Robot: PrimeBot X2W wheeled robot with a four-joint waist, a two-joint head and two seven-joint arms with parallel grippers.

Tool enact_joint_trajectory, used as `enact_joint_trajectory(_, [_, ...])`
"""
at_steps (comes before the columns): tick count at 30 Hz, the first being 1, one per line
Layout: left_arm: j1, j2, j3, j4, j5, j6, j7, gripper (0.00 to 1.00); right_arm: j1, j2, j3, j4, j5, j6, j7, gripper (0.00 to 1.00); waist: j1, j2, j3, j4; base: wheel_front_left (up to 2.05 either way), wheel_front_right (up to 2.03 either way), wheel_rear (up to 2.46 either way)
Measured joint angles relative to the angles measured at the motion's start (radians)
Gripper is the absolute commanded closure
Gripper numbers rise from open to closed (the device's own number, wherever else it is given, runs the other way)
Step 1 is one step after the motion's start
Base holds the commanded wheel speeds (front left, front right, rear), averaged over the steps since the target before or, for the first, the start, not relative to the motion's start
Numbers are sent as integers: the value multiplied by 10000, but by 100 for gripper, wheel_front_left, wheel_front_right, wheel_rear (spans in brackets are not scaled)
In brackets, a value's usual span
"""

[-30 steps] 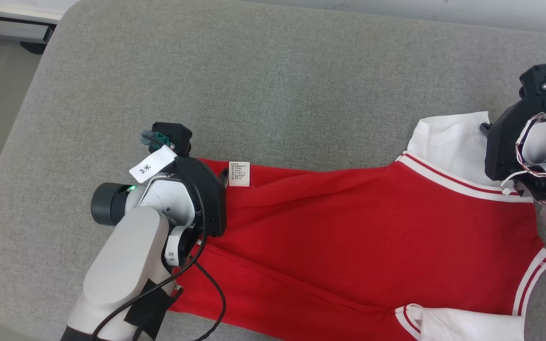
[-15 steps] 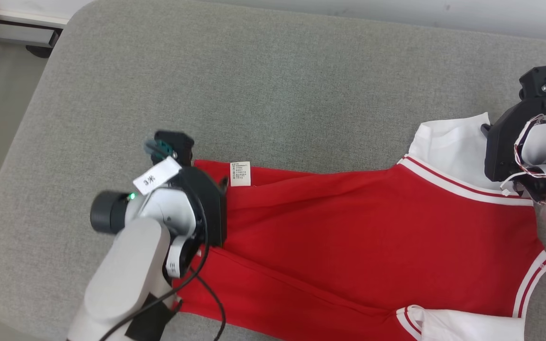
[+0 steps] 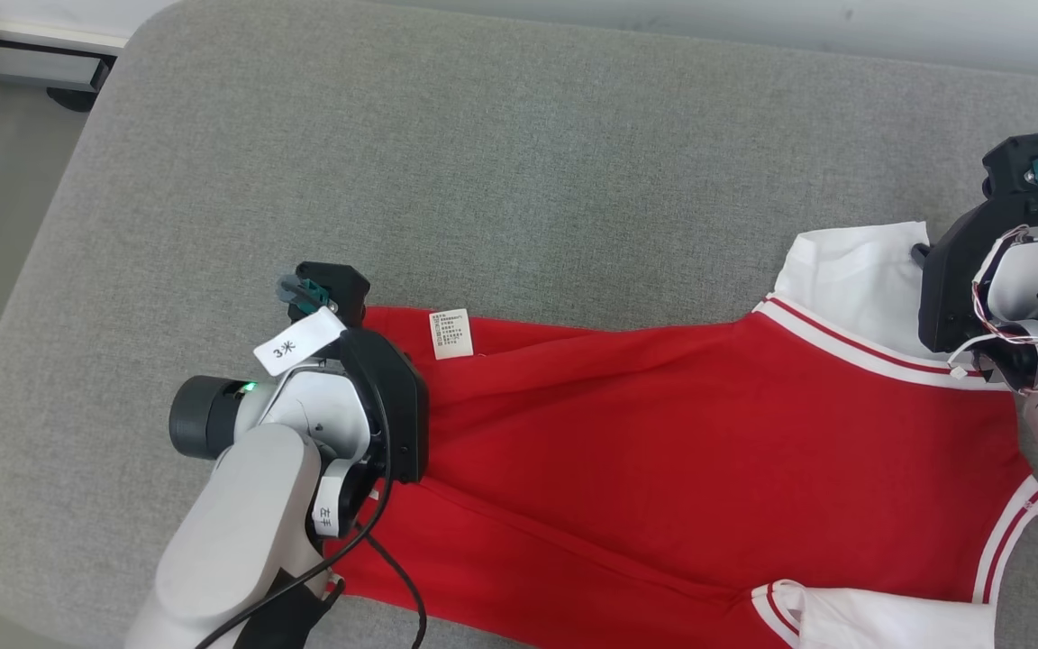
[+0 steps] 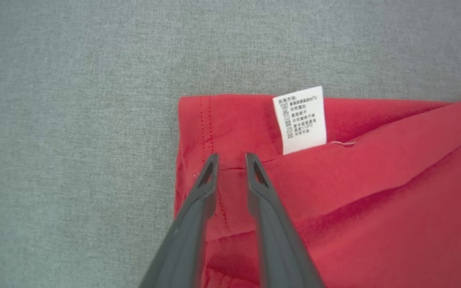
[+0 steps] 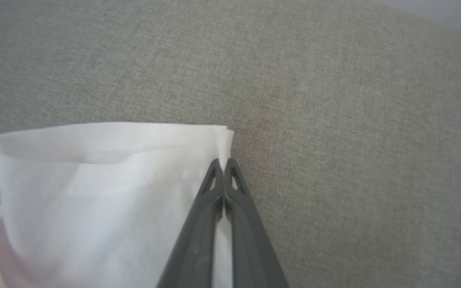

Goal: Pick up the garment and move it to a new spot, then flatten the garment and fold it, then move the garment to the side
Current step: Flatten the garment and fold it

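- Head view: my left forearm [image 3: 240, 523] reaches up from the lower left. Its dark wrist housing [image 3: 393, 406] is tipped down over the left end of the garment [image 3: 663, 451].
- The garment is red with white striped trim. It lies spread across the grey cushion [image 3: 483, 162], stretched between my two arms, with creases running along its length.
- A white care label [image 3: 451, 333] lies on the red cloth just right of my left wrist.
- My right wrist [image 3: 960, 279] comes in from the right edge, angled down onto the white sleeve [image 3: 852, 270] at the garment's far right end.
- Left wrist view: the left gripper [image 4: 231, 158] has its fingers parted by a narrow gap. Its tips rest on the red cloth just inside the stitched hem, near the corner. Red cloth shows flat between the fingers, so nothing is gripped. The label sits just beyond the right fingertip.
- Right wrist view: the right gripper [image 5: 224, 162] is pressed closed at the sleeve's folded corner. A sliver of white cloth is caught between the fingers, and bare cushion lies to the right.
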Motion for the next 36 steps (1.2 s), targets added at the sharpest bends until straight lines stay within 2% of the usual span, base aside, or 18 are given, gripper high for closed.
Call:
enact_joint_trajectory(2, [0, 10, 21, -12, 23, 2, 42, 58, -5, 0, 15, 29, 58, 0, -10, 100, 0, 0, 1, -6, 0, 0, 0])
enact_joint_trajectory(3, [-1, 29, 33, -12, 63, 2, 107, 37, -9, 0, 25, 40, 69, 0, -12, 100, 1, 0, 4, -10, 0, 0, 0])
enact_joint_trajectory(4, [0, 63, 44, -10, 65, 2, 134, 0, -20, 0, 40, 50, 69, 0, -12, 100, 0, 0, 8, -14, 0, 0, 0])
enact_joint_trajectory(9, [0, 268, 341, 15, 148, 17, 339, 0, -186, 10, 132, 90, 75, 0, -56, 100, 0, 0, 54, -53, 0, 0, 0])
enact_joint_trajectory(14, [6, 173, 313, -4, 146, 88, 479, 0, -187, 2, 205, 127, 186, 0, -88, 100, 1, 0, 99, -74, 0, 0, 0])
enact_joint_trajectory(15, [6, 165, 301, -21, 144, 88, 481, 2, -193, 2, 217, 138, 213, 0, -88, 100, 0, 0, 108, -77, 0, 0, 0])
enact_joint_trajectory(16, [6, 165, 280, -42, 144, 88, 510, 10, -199, -2, 232, 150, 238, 0, -92, 100, 0, 0, 117, -78, 0, 0, 0])
enact_joint_trajectory(17, [6, 161, 255, -54, 146, 88, 531, 22, -209, -2, 251, 159, 240, 0, -100, 100, 0, 0, 125, -80, 0, 0, 0])
enact_joint_trajectory(18, [6, 153, 232, -69, 146, 88, 554, 26, -222, -2, 265, 169, 242, 0, -102, 100, 0, 0, 133, -83, 0, 0, 0])
enact_joint_trajectory(19, [5, 153, 201, -92, 146, 88, 554, 44, -245, -4, 286, 182, 244, 0, -105, 100, 0, 0, 141, -87, 0, 0, 0])
enact_joint_trajectory(21, [5, 150, 142, -134, 146, 88, 556, 53, -337, -4, 336, 228, 245, 2, -132, 100, 0, 0, 158, -95, 0, 0, 0])
enact_joint_trajectory(23, [4, 146, 119, -169, 146, 88, 562, 66, -365, -4, 372, 242, 259, 2, -146, 100, 1, 0, 172, -104, 0, 0, 0])
enact_joint_trajectory(27, [4, 144, 117, -234, 146, 88, 566, 98, -369, -15, 431, 265, 324, 2, -178, 100, 1, 0, 190, -118, 0, 0, 0])
enact_joint_trajectory(28, [1, 144, 123, -259, 146, 88, 564, 100, -370, -19, 439, 268, 336, 4, -186, 100, 0, 0, 191, -119, 0, 0, 0])
enact_joint_trajectory(36, [-248, 142, 447, -370, 194, 88, 102, 100, -416, -19, 431, 347, 449, 12, -443, 100, 1, 0, 166, -152, 0, 0, 0])
